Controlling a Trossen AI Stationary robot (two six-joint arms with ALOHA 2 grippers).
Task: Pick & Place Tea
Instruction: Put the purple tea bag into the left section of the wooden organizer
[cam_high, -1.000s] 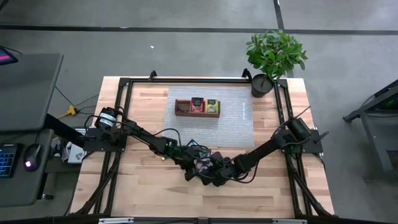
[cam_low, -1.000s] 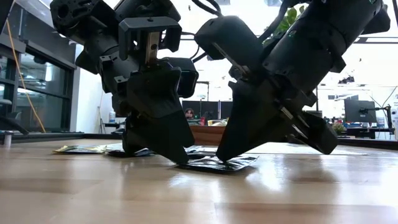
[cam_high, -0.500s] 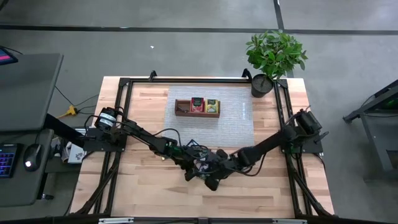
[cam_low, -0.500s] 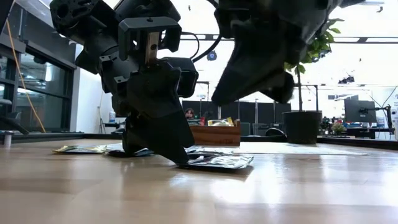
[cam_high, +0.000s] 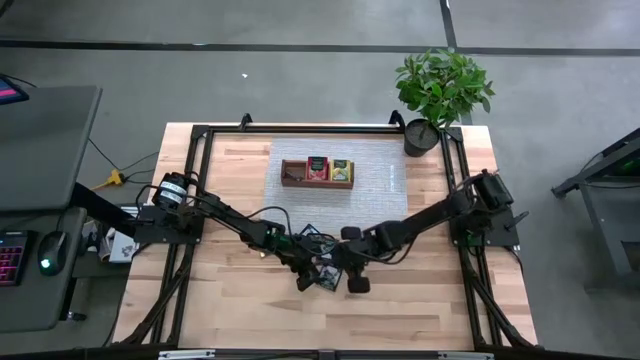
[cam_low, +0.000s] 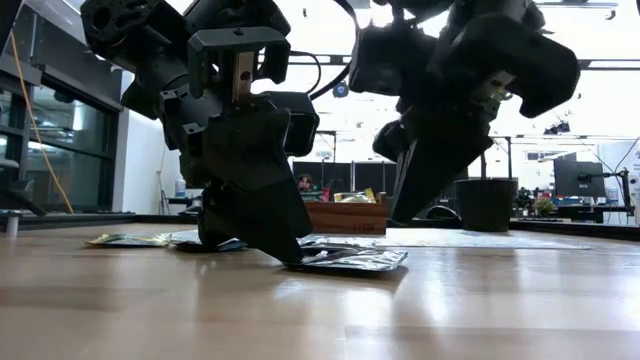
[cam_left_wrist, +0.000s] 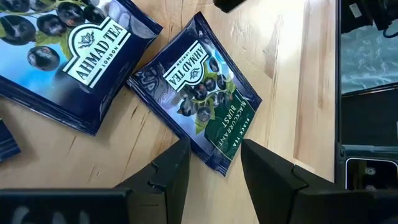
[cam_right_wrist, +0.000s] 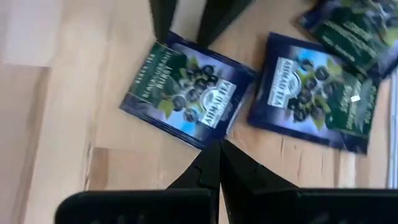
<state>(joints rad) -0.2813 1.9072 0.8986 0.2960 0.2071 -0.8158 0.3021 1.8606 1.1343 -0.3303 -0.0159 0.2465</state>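
Several dark blue tea packets lie flat on the wooden table near its middle. My left gripper (cam_left_wrist: 214, 171) points slanting down, its tips at the table (cam_low: 285, 255). The near corner of one packet (cam_left_wrist: 199, 93) lies between its parted fingers. A second packet (cam_left_wrist: 68, 56) lies beside it. My right gripper (cam_right_wrist: 217, 163) is shut with nothing in it. It hangs above the table (cam_low: 410, 215), just to the right of the same packet (cam_right_wrist: 186, 84). In the high view both grippers meet around the packets (cam_high: 325, 277). My left gripper has one fingertip (cam_left_wrist: 177, 165) on either side of the packet's near corner (cam_left_wrist: 217, 158), coming slanting down from the table's left. I cannot tell whether the fingers touch the packet's edges. The packet lies flat on the table (cam_low: 350, 262).
A brown wooden tray (cam_high: 292, 175) with a red and a yellow packet stands at the back on a grey mat (cam_high: 385, 200). A potted plant (cam_high: 440, 90) is at the far right corner. More packets (cam_low: 125, 239) lie to the left. Black frame rails run along both sides.
My right gripper has lifted off the packet it was touching, risen clear of the table and rolled about its own axis, staying shut. The packet has stayed flat on the table.
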